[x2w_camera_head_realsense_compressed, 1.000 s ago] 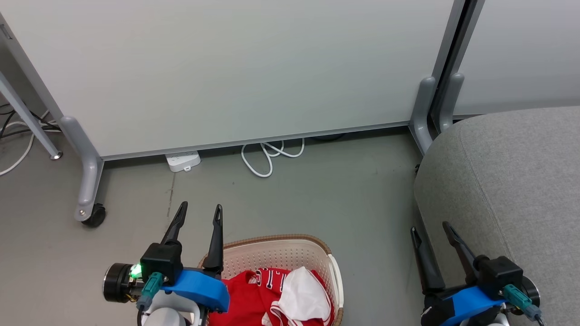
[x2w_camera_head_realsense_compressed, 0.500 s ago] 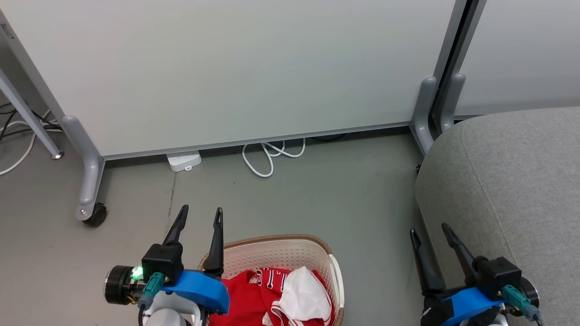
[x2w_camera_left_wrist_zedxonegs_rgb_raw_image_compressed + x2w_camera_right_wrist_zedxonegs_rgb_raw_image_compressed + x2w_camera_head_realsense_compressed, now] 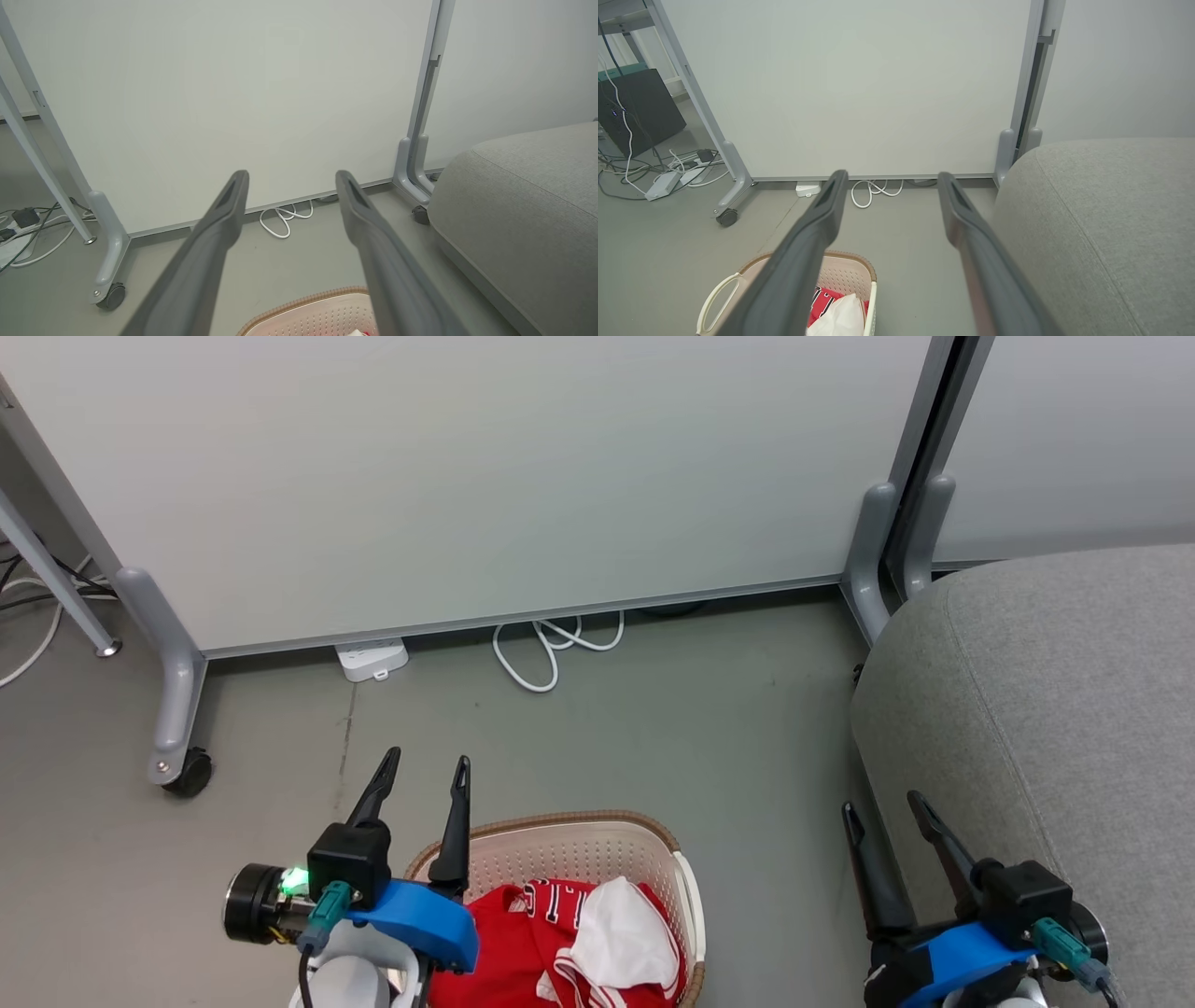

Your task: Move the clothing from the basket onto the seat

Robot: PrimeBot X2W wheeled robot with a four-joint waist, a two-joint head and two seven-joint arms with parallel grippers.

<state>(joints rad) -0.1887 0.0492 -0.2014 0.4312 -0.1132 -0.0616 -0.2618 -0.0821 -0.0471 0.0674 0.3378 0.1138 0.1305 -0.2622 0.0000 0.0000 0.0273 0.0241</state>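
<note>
Head view has your clothing piled in the basket on the floor, with the seat well off to its right. Your left gripper sits by the basket's left rim and your right gripper by the seat's edge, both with fingers spread and empty.

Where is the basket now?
In the head view the basket stands on the floor at bottom centre, beside the left gripper, with the seat to its right.

- Bright, even light all round; only faint shadow under the panel.
- Wrist views bow at the edges; close fingers look soft.
</note>
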